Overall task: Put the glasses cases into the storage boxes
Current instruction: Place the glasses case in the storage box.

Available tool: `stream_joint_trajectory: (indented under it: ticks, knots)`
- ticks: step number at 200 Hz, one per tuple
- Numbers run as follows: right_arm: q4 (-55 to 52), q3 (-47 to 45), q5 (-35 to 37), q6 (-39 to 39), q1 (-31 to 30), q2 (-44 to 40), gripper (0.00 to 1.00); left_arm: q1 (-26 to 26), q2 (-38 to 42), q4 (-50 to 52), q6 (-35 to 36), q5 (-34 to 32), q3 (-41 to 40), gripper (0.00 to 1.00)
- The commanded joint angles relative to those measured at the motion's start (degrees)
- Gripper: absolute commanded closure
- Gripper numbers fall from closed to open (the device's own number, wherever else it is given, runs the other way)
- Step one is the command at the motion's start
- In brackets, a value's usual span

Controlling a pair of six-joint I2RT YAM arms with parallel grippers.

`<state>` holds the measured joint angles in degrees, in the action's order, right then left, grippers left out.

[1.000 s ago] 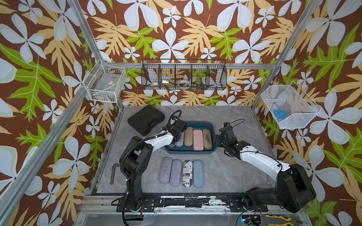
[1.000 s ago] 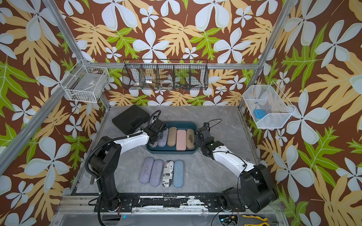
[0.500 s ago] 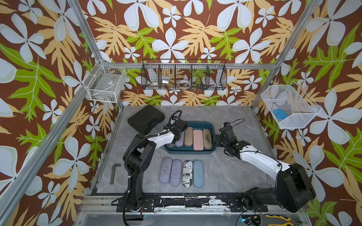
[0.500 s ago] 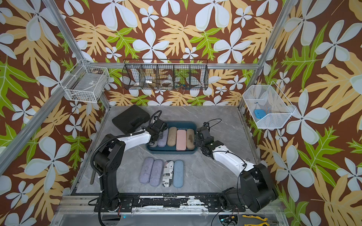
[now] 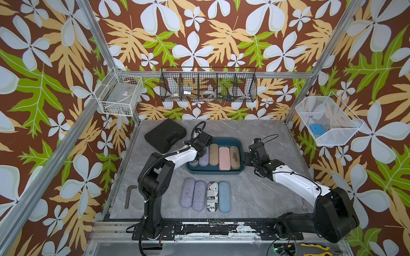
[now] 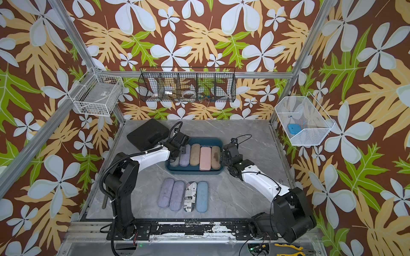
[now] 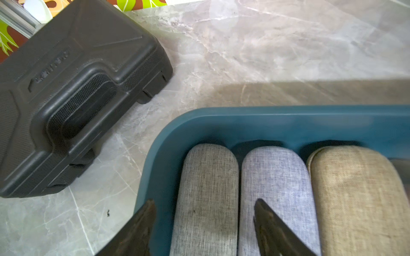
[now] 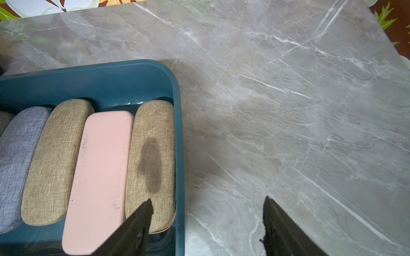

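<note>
Left claw spread astride grey case, right claw spread over tub wall; black case nearby.

Both top views bright, evenly lit from above, sharp. Wrist views softer: broad soft shadow across marble table, pale glare patch on it, near foreground dark and blurred, edges slightly stretched.

Both arms reach forward from their bases, upper links upright and white forearms stretched low toward the middle. The left arm angles inward with its wrist pitched down, and the left gripper has its two dark fingers parted, clamping nothing. The right arm angles inward from the opposite side, and the right gripper likewise stands with its jaws spread apart, empty.
</note>
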<state>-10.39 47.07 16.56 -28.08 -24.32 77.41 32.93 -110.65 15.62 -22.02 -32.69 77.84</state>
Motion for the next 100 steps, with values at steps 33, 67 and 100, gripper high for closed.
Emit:
stream_joint_trajectory:
  ticks: [33,67,100]
  knots:
    - [-1.3,-0.2,-1.9,0.4,0.0,-2.3,0.22,-0.1,6.8,-0.1,-0.4,3.5,-0.3,0.28]
    - [0.2,-3.9,-5.3,-0.3,-1.9,-7.1,0.22,-0.1,12.9,-2.9,-2.2,7.6,-3.2,0.28]
    - [-3.1,-5.9,-3.4,-2.4,-7.4,-10.4,0.21,-0.1,18.2,-7.3,-4.0,11.0,-7.6,0.26]
